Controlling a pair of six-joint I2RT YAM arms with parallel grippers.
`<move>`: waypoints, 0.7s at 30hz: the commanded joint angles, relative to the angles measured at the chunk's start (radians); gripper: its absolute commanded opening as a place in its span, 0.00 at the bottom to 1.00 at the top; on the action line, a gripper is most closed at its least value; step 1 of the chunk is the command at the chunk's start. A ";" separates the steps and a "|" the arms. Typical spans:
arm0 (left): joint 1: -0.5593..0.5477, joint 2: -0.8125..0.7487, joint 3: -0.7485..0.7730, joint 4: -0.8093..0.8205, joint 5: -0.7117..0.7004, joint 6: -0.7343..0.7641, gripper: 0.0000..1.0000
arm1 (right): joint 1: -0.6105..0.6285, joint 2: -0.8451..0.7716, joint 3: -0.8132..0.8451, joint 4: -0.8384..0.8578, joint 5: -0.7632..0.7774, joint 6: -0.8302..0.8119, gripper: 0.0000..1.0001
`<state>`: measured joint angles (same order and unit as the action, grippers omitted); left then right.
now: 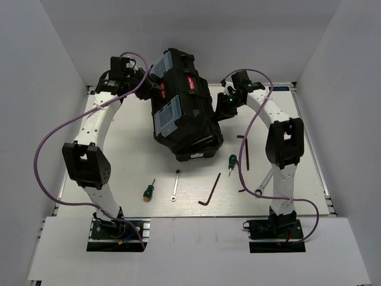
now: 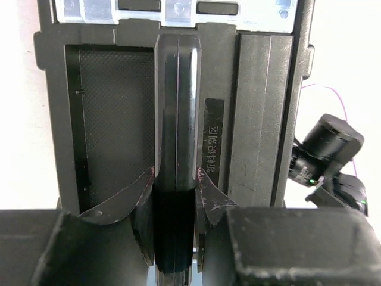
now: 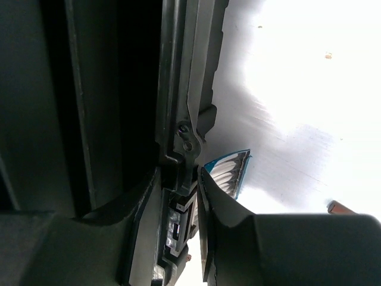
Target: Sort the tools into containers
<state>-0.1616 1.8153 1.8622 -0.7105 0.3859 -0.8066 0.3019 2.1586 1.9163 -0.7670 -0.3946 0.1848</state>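
A black toolbox [image 1: 186,116] with clear-lidded side compartments [image 1: 167,117] lies tilted at the table's middle back. My left gripper [image 1: 141,81] is shut on its black carry handle [image 2: 177,107] at the far left end, jaws clamped on either side [image 2: 177,176]. My right gripper [image 1: 227,107] is shut on the toolbox's right rim [image 3: 178,89], fingers pinching its edge [image 3: 180,174]. On the table near the front lie a green-handled screwdriver [image 1: 147,190], a small silver wrench [image 1: 175,185], a dark hex key [image 1: 209,190], a second green screwdriver [image 1: 232,161], another hex key [image 1: 246,152] and a larger wrench [image 1: 265,183].
Purple cables [image 1: 44,143] loop from both arms over the table sides. White walls close in the table on the left, back and right. The right arm's lower link [image 1: 284,149] stands over the tools at the right. My right arm's camera shows in the left wrist view [image 2: 327,155].
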 commanded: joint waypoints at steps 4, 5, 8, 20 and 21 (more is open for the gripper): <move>0.123 -0.246 -0.200 0.324 0.134 -0.215 0.00 | -0.075 0.038 -0.085 -0.051 0.255 -0.061 0.00; 0.137 -0.258 -0.219 0.335 0.143 -0.215 0.00 | -0.081 0.038 -0.089 -0.051 0.257 -0.061 0.00; 0.166 -0.269 -0.280 0.364 0.173 -0.238 0.00 | -0.092 0.040 -0.094 -0.049 0.261 -0.054 0.00; 0.244 -0.327 -0.391 0.247 0.061 -0.209 0.00 | -0.147 0.029 -0.128 -0.041 0.267 -0.042 0.00; 0.254 -0.338 -0.400 0.247 0.061 -0.209 0.00 | -0.147 0.027 -0.132 -0.040 0.270 -0.039 0.00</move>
<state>0.0120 1.6020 1.4586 -0.4564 0.5385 -0.9333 0.2562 2.1365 1.8557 -0.6968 -0.4252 0.2256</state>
